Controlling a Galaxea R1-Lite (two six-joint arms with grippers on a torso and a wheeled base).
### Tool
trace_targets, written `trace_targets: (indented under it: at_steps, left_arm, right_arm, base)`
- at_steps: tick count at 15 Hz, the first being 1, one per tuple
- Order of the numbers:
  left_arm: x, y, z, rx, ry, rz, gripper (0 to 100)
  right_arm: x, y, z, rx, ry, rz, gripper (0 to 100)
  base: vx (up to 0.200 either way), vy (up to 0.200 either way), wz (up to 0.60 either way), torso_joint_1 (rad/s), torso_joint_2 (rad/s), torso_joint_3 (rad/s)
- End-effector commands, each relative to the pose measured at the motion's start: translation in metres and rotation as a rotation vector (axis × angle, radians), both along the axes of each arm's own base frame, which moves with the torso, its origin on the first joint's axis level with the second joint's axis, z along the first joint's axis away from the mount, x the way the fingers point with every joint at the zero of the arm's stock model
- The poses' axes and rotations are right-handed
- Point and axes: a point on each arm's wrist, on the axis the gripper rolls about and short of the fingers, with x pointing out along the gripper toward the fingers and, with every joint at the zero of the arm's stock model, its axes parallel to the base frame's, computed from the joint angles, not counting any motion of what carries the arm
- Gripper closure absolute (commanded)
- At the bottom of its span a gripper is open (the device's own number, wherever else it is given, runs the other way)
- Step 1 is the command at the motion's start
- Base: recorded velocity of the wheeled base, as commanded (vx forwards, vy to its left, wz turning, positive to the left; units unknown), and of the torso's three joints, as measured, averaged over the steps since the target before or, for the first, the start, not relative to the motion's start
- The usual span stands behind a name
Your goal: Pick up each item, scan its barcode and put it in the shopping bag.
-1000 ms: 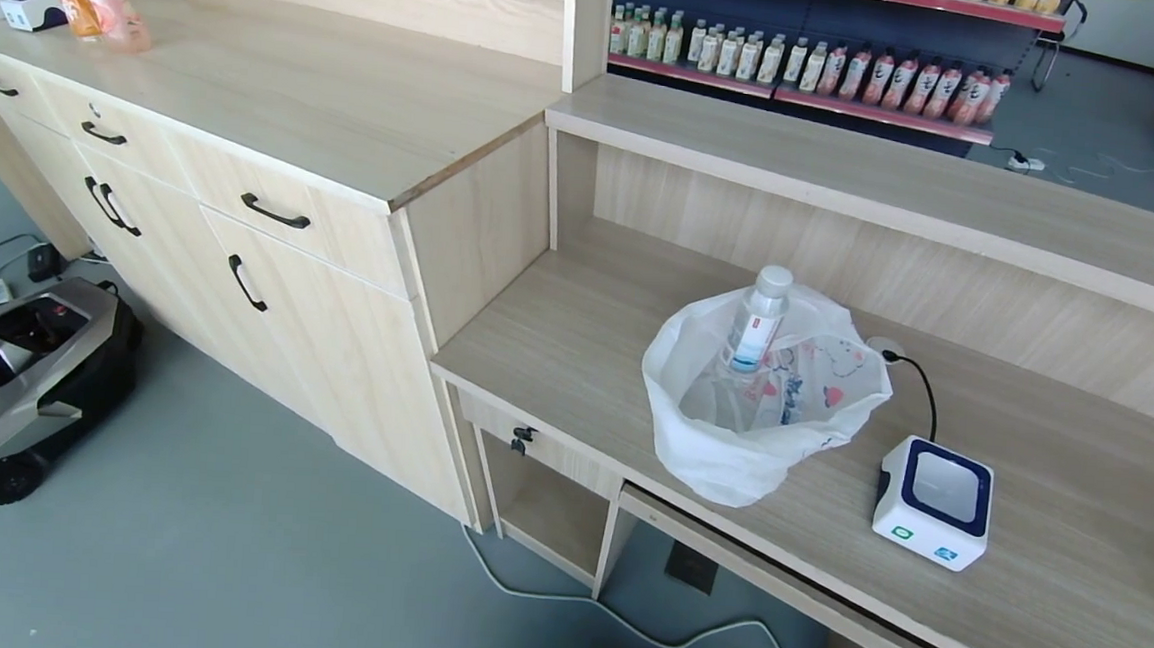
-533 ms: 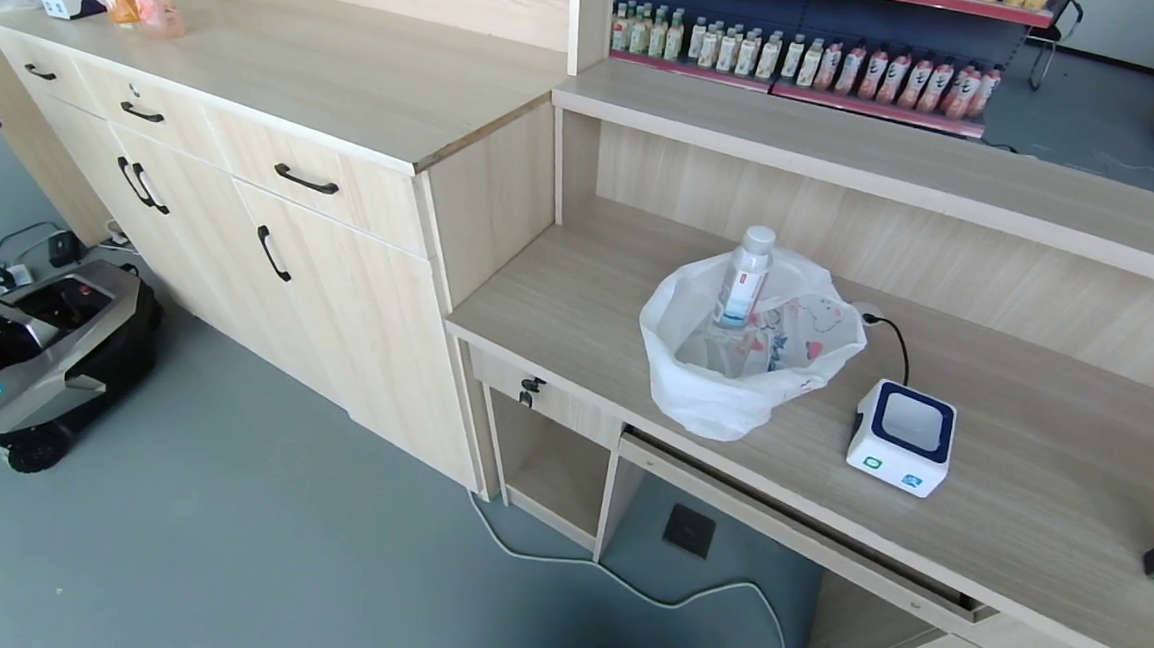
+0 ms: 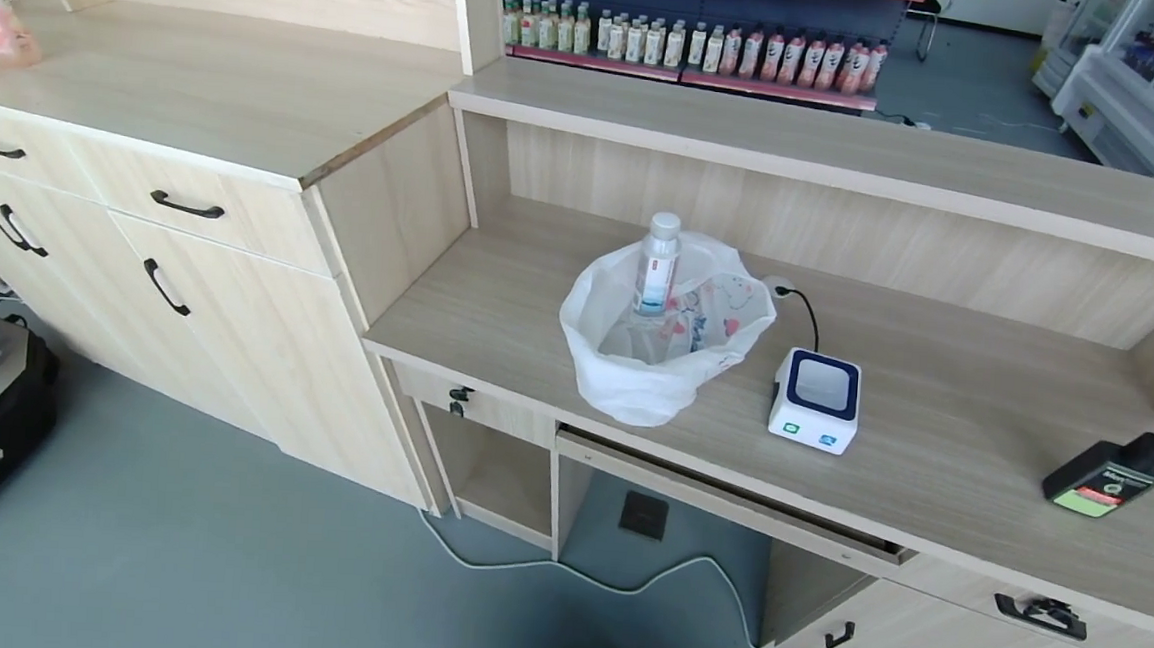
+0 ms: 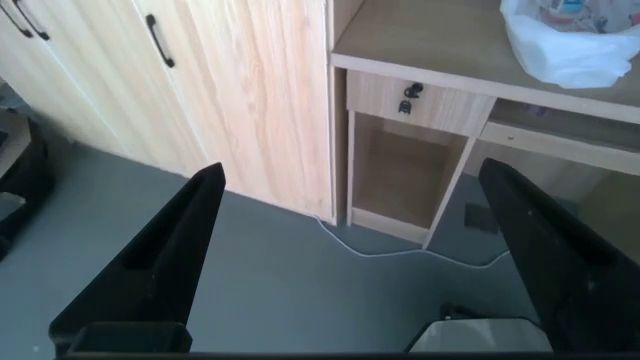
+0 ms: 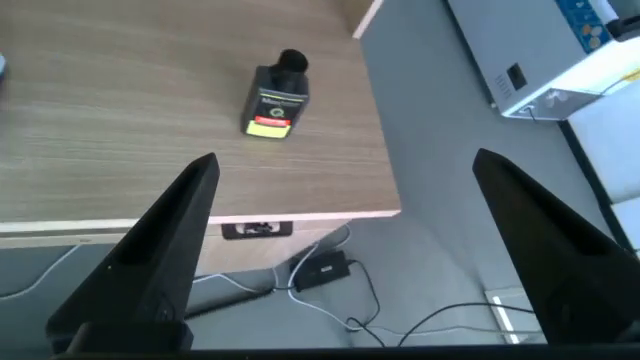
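Your left gripper (image 4: 350, 170) and right gripper (image 5: 345, 158) gape wide, holding nothing. The black bottle (image 3: 1107, 473) lies near the desk's (image 3: 931, 436) right edge.

White shopping bag (image 3: 618, 387) — black bottle (image 3: 1105, 473), green-labelled.

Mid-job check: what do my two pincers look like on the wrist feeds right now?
The left pincer has two matte black fingers, broad at the base and tapering to blunt wedge tips, with plain flat faces. The right pincer matches it, with the same pair of plain black wedge-shaped fingers.
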Motion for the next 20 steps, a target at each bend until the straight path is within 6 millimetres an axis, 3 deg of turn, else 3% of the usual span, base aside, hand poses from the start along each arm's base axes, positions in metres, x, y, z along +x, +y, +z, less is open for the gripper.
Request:
trace_targets:
  at_steps: [1, 7, 10, 13, 15, 20]
  left_arm:
    - [0.000, 0.000, 0.000, 0.000, -0.001, 0.000, 0]
    - [0.000, 0.000, 0.000, 0.000, -0.001, 0.000, 0]
    - [0.000, 0.000, 0.000, 0.000, -0.001, 0.000, 0]
    - [0.000, 0.000, 0.000, 0.000, -0.001, 0.000, 0]
    - [0.000, 0.000, 0.000, 0.000, -0.001, 0.000, 0]
    - [0.000, 0.000, 0.000, 0.000, -0.001, 0.000, 0]
  right_arm:
    - [0.004, -0.014, -0.004, 0.008, 0.044, -0.067, 0]
    - [0.064, -0.073, -0.028, 0.032, 0.095, -0.138, 0]
    - [0.062, -0.116, -0.061, 0.041, 0.232, -0.263, 0]
    - [0.061, -0.162, -0.069, -0.004, 0.294, -0.357, 0]
    - [0.089, -0.189, -0.067, -0.035, 0.242, -0.328, 0]
    - [0.145, -0.162, -0.073, -0.028, 0.191, -0.099, 0]
  base:
    - [0.000, 0.000, 0.00, 0.000, 0.00, 0.000]
    - [0.000, 0.000, 0.00, 0.000, 0.00, 0.000]
    - [0.000, 0.000, 0.00, 0.000, 0.00, 0.000]
    - [0.000, 0.000, 0.00, 0.000, 0.00, 0.000]
    - [0.000, 0.000, 0.00, 0.000, 0.00, 0.000]
    - [0.000, 0.000, 0.00, 0.000, 0.00, 0.000]
